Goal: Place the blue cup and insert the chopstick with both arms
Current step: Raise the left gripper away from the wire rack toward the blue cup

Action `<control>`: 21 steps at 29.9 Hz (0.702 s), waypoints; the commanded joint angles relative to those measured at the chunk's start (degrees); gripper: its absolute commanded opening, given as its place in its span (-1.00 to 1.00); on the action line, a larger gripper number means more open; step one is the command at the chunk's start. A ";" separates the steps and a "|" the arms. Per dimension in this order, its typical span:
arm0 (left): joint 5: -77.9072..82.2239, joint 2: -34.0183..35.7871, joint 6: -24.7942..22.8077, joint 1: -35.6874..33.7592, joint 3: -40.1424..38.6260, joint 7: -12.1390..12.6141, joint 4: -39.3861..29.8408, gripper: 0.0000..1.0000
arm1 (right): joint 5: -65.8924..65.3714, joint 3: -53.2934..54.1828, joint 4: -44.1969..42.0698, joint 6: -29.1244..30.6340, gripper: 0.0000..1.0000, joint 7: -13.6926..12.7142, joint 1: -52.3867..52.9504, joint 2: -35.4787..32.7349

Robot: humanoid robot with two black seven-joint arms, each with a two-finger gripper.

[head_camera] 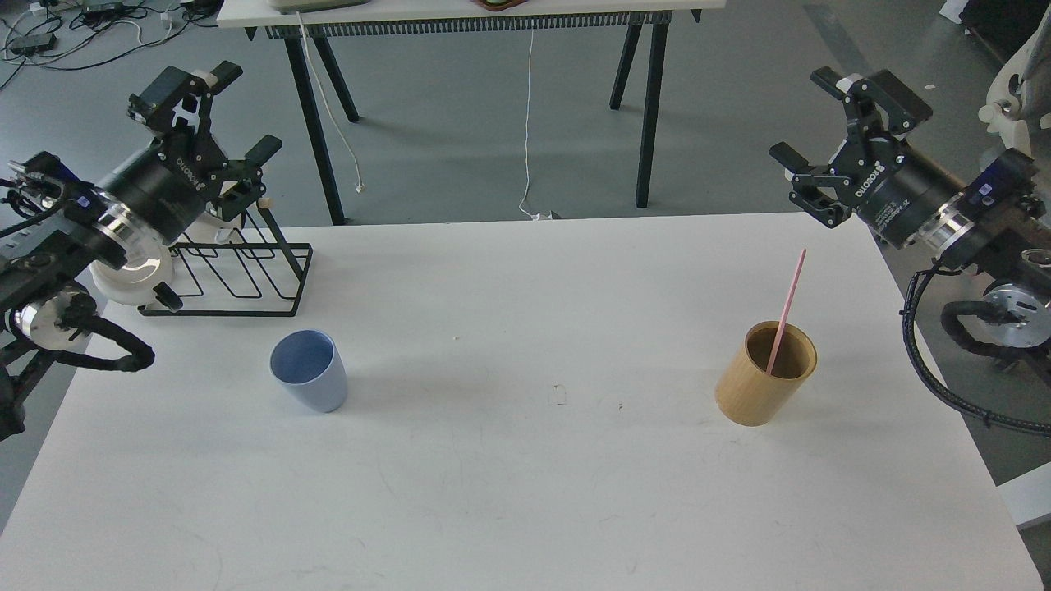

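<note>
Two black arms hang over the white desk [509, 509], each wrist lettered ROBOTIQ; left gripper [238, 111] and right gripper [809, 115] spread, empty. The blue cup [309, 370] stands upright left; the chopstick [787, 312] leans in a tan holder [764, 373] right.

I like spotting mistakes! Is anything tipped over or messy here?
Nothing is tipped or spilled. The pale blue tumbler stands upright, and the thin pink stick leans inside the upright tan wooden holder. Only faint scuffs mark the white table.
</note>
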 commanded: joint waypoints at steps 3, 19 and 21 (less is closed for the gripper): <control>-0.01 -0.47 0.00 -0.39 -0.27 0.00 -0.60 1.00 | 0.02 0.01 -0.04 0.00 0.97 0.00 -0.08 0.00; -0.27 1.54 0.00 -0.83 -4.83 0.00 -2.87 1.00 | 0.02 2.73 -0.22 0.00 0.97 0.00 0.27 -0.17; -0.27 5.31 0.00 -0.92 -5.45 0.00 -5.94 1.00 | 0.02 3.35 -0.31 0.00 0.97 0.00 0.27 -0.70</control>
